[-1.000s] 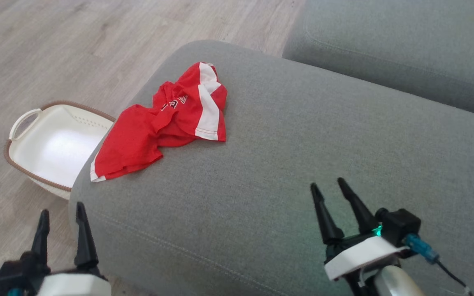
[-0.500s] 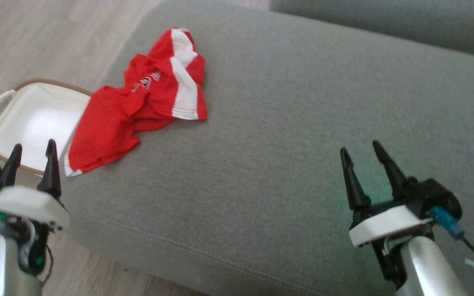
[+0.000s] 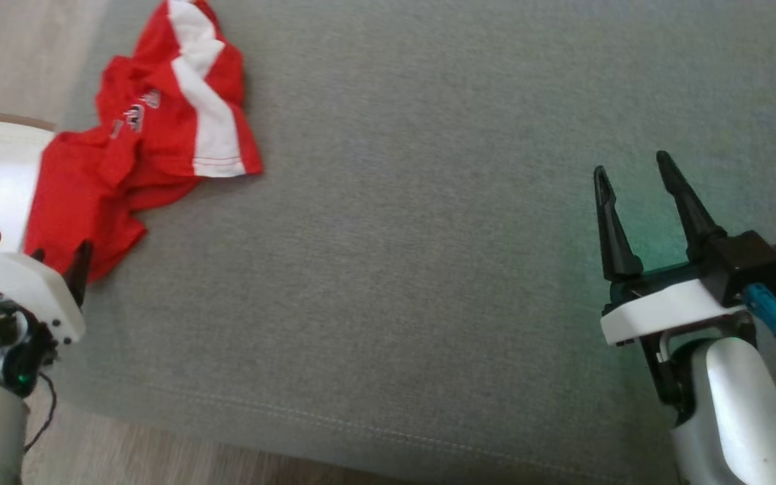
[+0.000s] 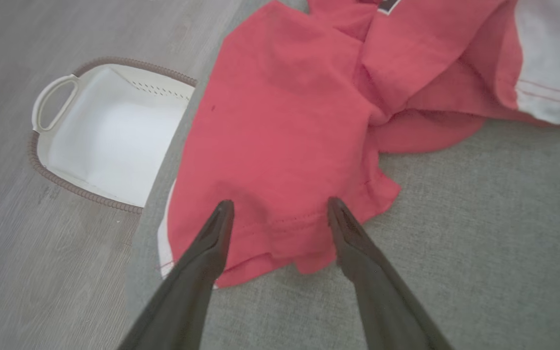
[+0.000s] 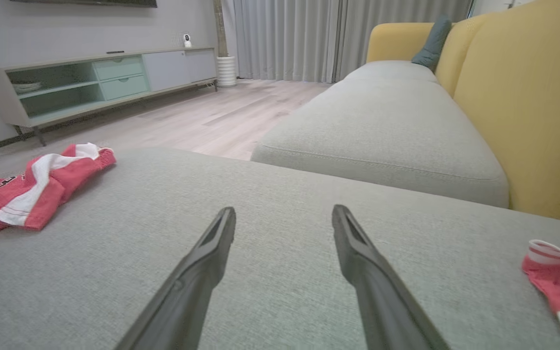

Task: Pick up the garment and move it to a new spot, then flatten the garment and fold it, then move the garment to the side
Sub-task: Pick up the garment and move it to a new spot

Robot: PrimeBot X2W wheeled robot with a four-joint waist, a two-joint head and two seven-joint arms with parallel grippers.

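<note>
The crumpled red-and-white garment (image 3: 139, 168) lies at the left edge of a grey sofa cushion (image 3: 428, 236), beside a white basket (image 4: 56, 92) on the wooden floor (image 5: 221, 116). The left jaws stand spread at its hem, the right jaws spread over bare cushion. A yellow backrest (image 5: 528, 97) rises behind.

The crumpled red-and-white garment (image 3: 91, 175) is soft, matt knit cloth with stitched hems, the broad grey sofa cushion (image 3: 428, 269) is coarse matt woven fabric, the white basket (image 4: 105, 146) is smooth, faintly glossy plastic with a brown braided rim, and the pale floor (image 4: 27, 29) shows matt wood grain.
</note>
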